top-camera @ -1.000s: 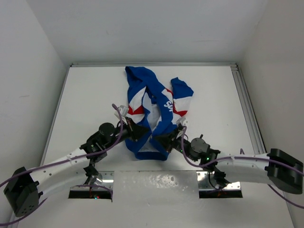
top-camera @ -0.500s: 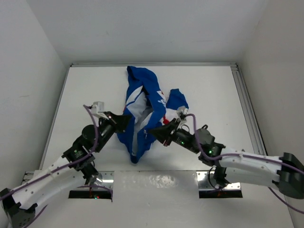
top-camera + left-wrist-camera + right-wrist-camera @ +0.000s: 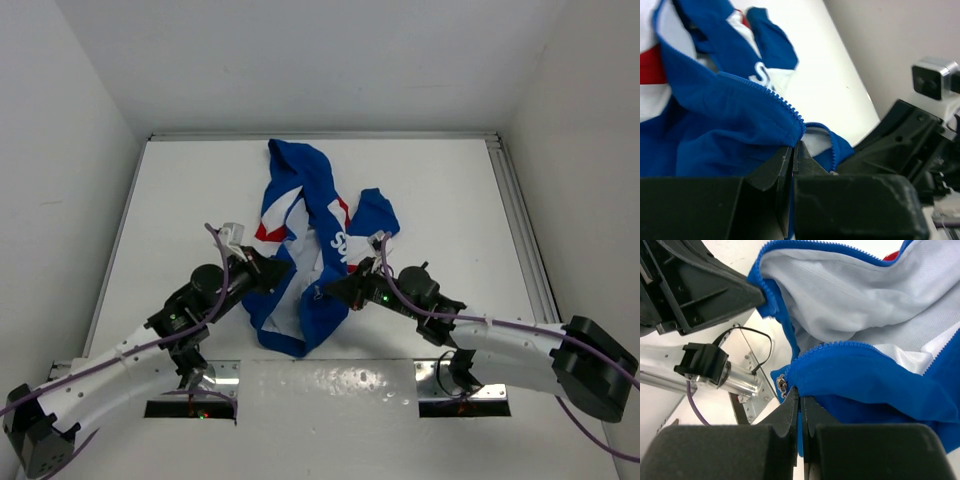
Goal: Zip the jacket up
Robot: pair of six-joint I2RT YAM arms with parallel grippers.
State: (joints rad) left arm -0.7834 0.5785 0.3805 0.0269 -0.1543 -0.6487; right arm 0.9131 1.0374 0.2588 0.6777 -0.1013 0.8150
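Pinching both unzipped front edges of the jacket (image 3: 312, 215), which is lying mid-worktop (image 3: 190, 190) with its near hem lifted: left end effector (image 3: 275, 272) is clamping closed on one blue zipper edge, right end effector (image 3: 327, 290) is clamping closed on the other, right by the slider (image 3: 782, 384). Judging risks: thin fabric slipping out of a pinch, halves twisting so teeth are missing the slider, close-set arms bumping. White lettering (image 3: 760, 71) is showing "S" and a second letter; the rest is hiding in folds.

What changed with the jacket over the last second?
The left pincer and right pincer pulled the jacket forward, bunching it, then eased back; it spreads wider again. Unchanged: both stay shut on its front edges, zipper open.
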